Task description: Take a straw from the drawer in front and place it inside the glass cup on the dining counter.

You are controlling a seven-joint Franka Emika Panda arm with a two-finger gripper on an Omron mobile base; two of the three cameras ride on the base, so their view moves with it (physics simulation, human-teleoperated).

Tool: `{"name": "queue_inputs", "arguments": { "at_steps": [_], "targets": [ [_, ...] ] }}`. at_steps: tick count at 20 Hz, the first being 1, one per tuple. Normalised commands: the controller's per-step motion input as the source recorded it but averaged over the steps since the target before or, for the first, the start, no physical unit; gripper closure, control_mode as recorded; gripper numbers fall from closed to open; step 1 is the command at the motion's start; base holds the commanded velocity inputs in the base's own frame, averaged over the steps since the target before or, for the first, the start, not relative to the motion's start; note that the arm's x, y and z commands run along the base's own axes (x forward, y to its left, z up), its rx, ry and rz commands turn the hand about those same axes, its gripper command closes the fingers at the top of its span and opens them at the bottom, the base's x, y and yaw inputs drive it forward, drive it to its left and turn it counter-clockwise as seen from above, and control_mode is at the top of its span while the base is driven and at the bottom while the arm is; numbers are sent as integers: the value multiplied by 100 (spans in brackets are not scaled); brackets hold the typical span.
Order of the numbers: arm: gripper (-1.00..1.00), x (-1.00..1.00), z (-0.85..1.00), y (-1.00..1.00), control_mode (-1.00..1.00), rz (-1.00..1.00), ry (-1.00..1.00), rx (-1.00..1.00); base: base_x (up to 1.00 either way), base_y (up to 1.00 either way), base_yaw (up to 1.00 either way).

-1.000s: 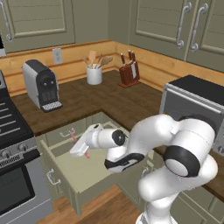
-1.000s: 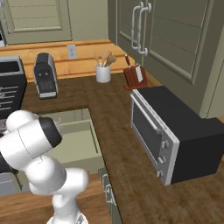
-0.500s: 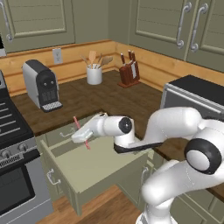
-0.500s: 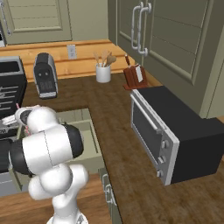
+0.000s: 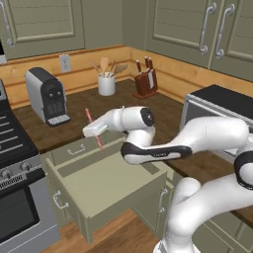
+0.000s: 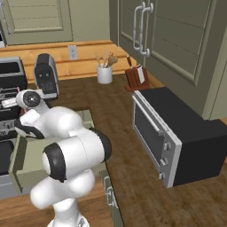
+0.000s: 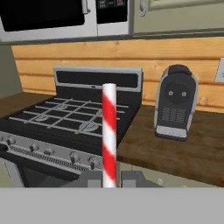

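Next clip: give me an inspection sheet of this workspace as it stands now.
Surface: brown wooden counter along the walls.
Job's things: drawer pulled open, inside bare; straw clamped upright above it. Glass cup: nothing seen.
Clutter: coffee machine, utensil crock, knife block, toaster oven.
Pincer: shut on the straw, held over the drawer's back edge.
Cables: nothing seen.
Surroundings: stove beside the drawer, green wall cabinets, wall socket.
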Motion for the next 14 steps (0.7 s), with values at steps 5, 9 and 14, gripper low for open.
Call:
{"name": "queue_inputs", "arguments": {
  "at_steps": [5,9,14],
  "targets": [
    [100,0,100,-22,-100,-1,1,0,0,0,0],
    [100,-11,78,-57,-100,-4,3,0,0,0,0],
    [100,-57,0,-47,-100,-14,8,0,0,0,0]
  ]
}}
